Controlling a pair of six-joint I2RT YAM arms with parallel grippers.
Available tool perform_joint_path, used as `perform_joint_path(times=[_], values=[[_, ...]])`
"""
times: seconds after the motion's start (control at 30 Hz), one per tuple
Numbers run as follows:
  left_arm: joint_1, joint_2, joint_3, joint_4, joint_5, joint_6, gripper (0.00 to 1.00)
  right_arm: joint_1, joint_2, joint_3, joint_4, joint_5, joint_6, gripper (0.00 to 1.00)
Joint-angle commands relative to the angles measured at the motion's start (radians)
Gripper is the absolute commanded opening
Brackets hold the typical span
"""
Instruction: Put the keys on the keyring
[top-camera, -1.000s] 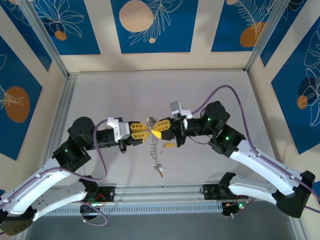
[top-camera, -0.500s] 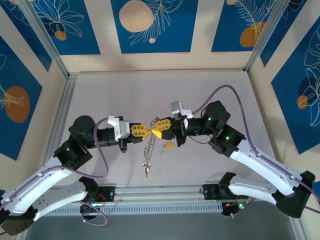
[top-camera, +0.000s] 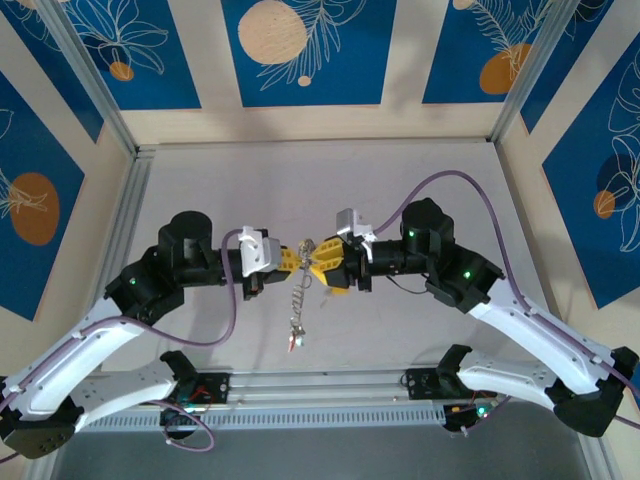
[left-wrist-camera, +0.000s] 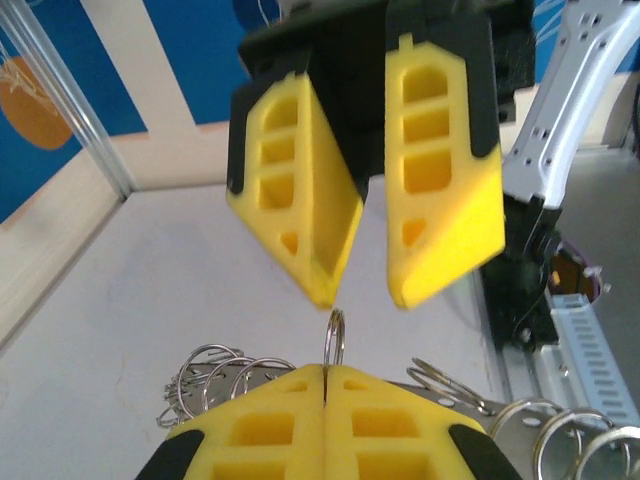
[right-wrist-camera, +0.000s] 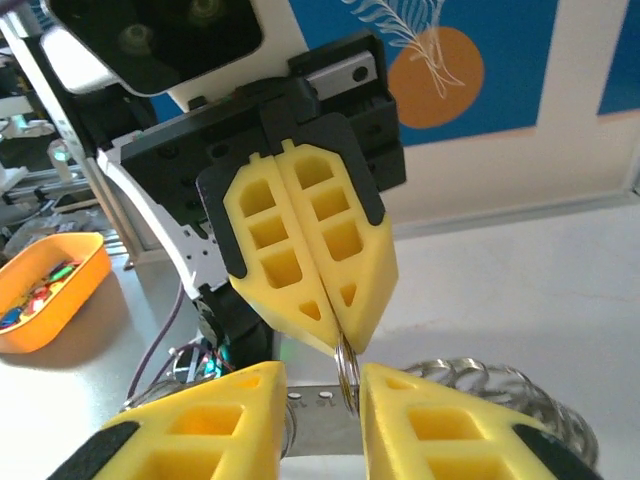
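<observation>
Top view
- Left gripper (top-camera: 297, 258): just left of the frame's middle, tips toward 3 o'clock, meeting the other gripper above the table (top-camera: 200, 190).
- Right gripper (top-camera: 318, 265): tips toward 9 o'clock, almost touching the left tips.
- Keys (top-camera: 297, 305): a thin string hanging from the meeting point toward 6 o'clock, with a red tag at the lower end; single keys are too small to tell apart.

Left wrist view
- Left gripper (left-wrist-camera: 325, 380): at 6 o'clock, fingers pressed flat together, pinching a ring.
- Ring (left-wrist-camera: 335, 342): thin metal, on edge, rising from the seam between the pads.
- Right gripper (left-wrist-camera: 362, 298): at 12 o'clock, fingers apart with a narrow gap, tips just above the ring.
- Rings (left-wrist-camera: 212, 368): loose loops at 7 o'clock, and more at 5 o'clock.

Right wrist view
- Right gripper (right-wrist-camera: 322, 382): at 6 o'clock, fingers parted.
- Ring (right-wrist-camera: 347, 372): in the gap; contact with the pads cannot be told.
- Left gripper (right-wrist-camera: 342, 330): at 12 o'clock, closed, tip clamped on the ring's top.
- Rings (right-wrist-camera: 500, 392): a coil at 4 o'clock.
- Tray (right-wrist-camera: 60, 300): orange, at 9 o'clock, holding small coloured pieces.
</observation>
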Motion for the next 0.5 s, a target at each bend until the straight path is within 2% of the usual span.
perform_joint_path(times=[0.0, 0.17, 0.47], values=[[0.007, 0.004, 0.051, -0.084, -0.032, 0.079, 0.00, 0.020, -0.004, 0.060, -0.173, 0.098, -0.104, 0.24], [-0.009, 0.012, 0.054, -0.108, -0.056, 0.105, 0.00, 0.053, 0.026, 0.103, -0.253, 0.165, -0.173, 0.23], [-0.038, 0.016, 0.056, -0.130, -0.093, 0.126, 0.00, 0.080, 0.083, 0.122, -0.250, 0.159, -0.210, 0.21]])
